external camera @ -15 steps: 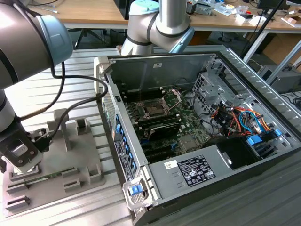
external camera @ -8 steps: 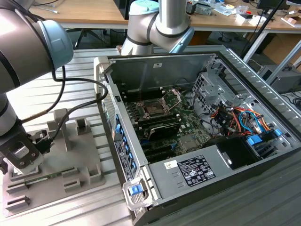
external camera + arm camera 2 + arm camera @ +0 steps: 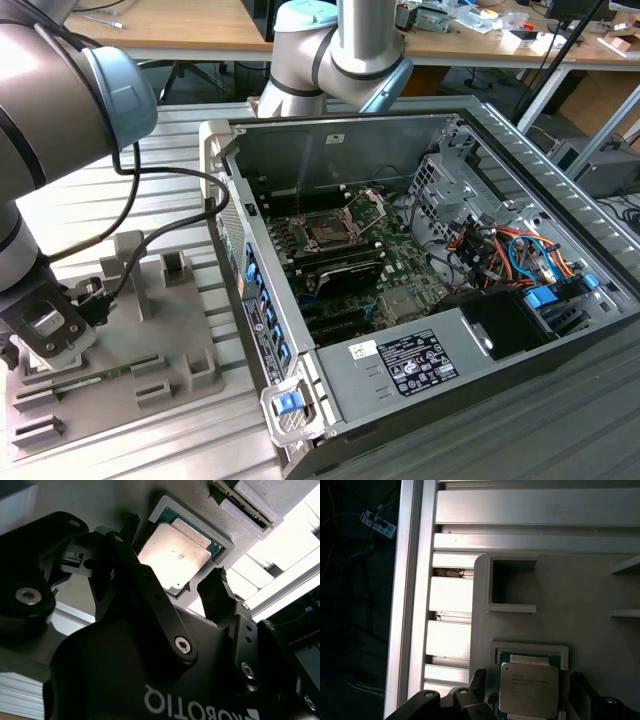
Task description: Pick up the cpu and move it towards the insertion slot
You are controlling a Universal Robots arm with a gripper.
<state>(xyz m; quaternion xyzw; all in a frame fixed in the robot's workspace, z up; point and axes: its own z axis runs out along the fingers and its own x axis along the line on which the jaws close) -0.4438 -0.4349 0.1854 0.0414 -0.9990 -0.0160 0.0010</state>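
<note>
Over the tray, the tool hangs open astride the seated cpu: pickup step, calling for closure on 2 opposite edges.

The cpu right at the gripper has a silvery metal lid, more dull satin than mirror, with a green board edge. The tray around it is matt grey plastic, faintly ridged. The gripper's matt black with shiny screw heads. The tabletop beyond is bright ribbed aluminium.
</note>
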